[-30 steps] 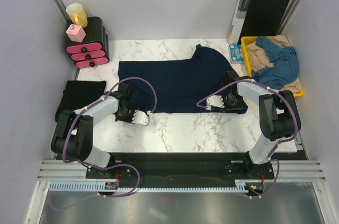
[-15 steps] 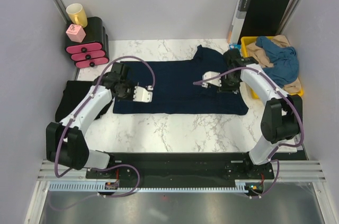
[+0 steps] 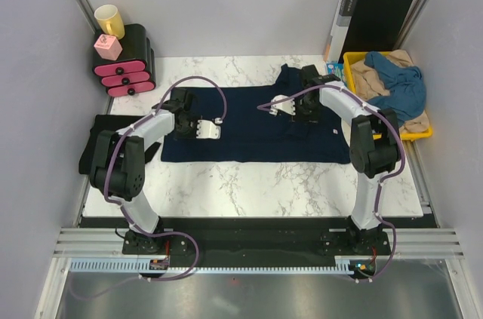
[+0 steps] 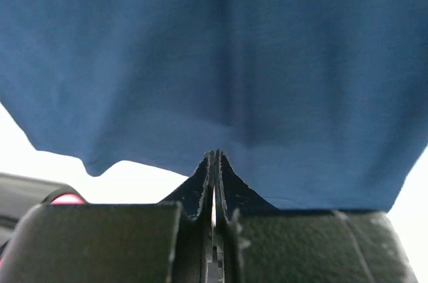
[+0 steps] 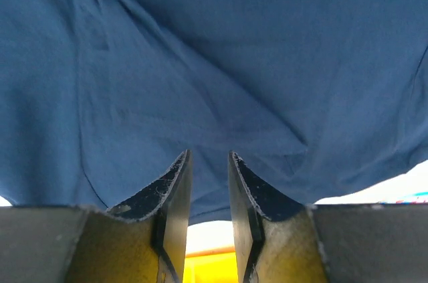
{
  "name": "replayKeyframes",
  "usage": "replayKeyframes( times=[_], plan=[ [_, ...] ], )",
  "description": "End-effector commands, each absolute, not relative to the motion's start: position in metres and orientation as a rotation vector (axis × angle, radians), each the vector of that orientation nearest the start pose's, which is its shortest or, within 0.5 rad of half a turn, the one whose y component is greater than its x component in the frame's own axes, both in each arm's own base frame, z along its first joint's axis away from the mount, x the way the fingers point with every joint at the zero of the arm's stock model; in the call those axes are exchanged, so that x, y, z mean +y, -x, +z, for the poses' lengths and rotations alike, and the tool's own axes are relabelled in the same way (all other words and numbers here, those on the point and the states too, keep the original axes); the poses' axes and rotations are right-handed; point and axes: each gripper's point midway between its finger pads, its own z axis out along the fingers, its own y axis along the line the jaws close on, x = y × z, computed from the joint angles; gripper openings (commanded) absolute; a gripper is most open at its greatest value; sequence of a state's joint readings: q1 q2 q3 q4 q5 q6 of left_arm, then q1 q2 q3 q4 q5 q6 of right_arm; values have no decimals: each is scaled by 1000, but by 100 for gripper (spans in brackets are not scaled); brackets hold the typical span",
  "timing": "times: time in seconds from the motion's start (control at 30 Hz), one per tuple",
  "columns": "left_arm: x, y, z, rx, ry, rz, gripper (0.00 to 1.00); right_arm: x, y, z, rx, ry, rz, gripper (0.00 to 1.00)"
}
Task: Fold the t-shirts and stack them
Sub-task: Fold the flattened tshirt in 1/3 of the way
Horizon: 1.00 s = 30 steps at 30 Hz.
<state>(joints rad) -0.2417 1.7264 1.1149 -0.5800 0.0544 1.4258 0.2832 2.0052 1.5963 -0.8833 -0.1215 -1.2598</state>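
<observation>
The large dark navy t-shirt [image 3: 249, 138] lies spread flat across the middle of the marble table. My left gripper [image 3: 211, 130] hovers over its left part, jaws shut with nothing seen between them; in the left wrist view [image 4: 215, 154] the navy cloth [image 4: 214, 62] fills the field beyond the tips. My right gripper [image 3: 278, 105] is over the shirt's upper middle, near the collar, jaws a little apart and empty [image 5: 208, 156], with navy cloth [image 5: 214, 62] beyond. A black shirt [image 3: 113, 134] lies folded at the table's left edge. Medium-blue [image 3: 400, 85] and beige [image 3: 370, 74] shirts lie heaped in the tray.
A yellow tray [image 3: 423, 132] stands at the right edge. A black orange-edged folder [image 3: 373, 21] leans on the back wall. Pink-fronted drawers [image 3: 124, 62] with a yellow mug [image 3: 109, 19] stand at the back left. A small blue pack [image 3: 336, 74] lies by the tray.
Both arms swung from the shirt's near edge up over it: the left gripper from off the bottom-left edge, the right from the bottom-right corner toward the collar. The shirt stayed put.
</observation>
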Motion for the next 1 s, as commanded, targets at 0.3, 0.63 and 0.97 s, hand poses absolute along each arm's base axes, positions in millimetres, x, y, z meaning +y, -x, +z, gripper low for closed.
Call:
replayKeyframes(
  times=[0.3,0.63,0.97],
  plan=[
    [-52,-419,78,-2460,2552,-493,2,134,-381,70,1950,2107,127,41],
    [-44,-420,79,-2520,2492,-505,2,136,-374,56,1973,2118,145,45],
    [-43,-416,81,-2529,2484,-506,2,131,-386,33,1990,2102,54,42]
  ],
)
